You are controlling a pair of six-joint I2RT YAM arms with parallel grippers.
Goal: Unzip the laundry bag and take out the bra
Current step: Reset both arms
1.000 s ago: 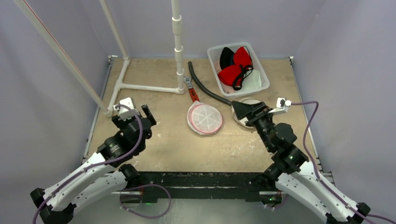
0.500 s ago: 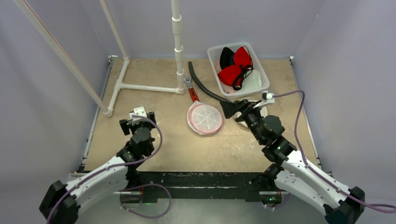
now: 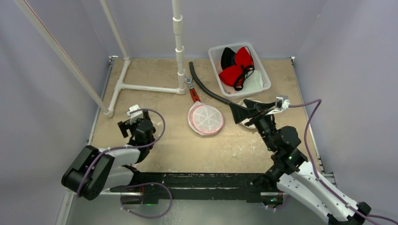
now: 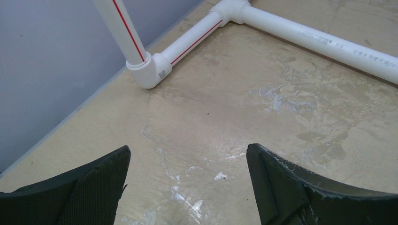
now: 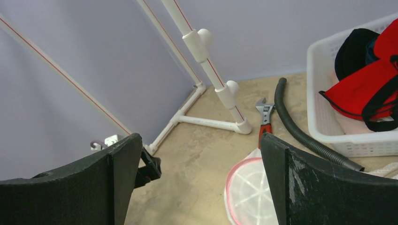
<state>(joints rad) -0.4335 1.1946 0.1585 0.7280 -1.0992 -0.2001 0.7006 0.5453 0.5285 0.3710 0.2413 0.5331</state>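
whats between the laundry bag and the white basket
The black hose runs slantwise across that stretch, between the laundry bag and the white basket. The top view shows it best.

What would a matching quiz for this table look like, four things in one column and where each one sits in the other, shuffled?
Things:
1. laundry bag
2. basket
3. wrench
4. hose

Places:
A. far right, holding red and black garments
B. curving between the wrench and the basket
C. lying flat in the middle of the table
D. at the foot of the upright pipe

Pairs: 1-C, 2-A, 3-D, 4-B
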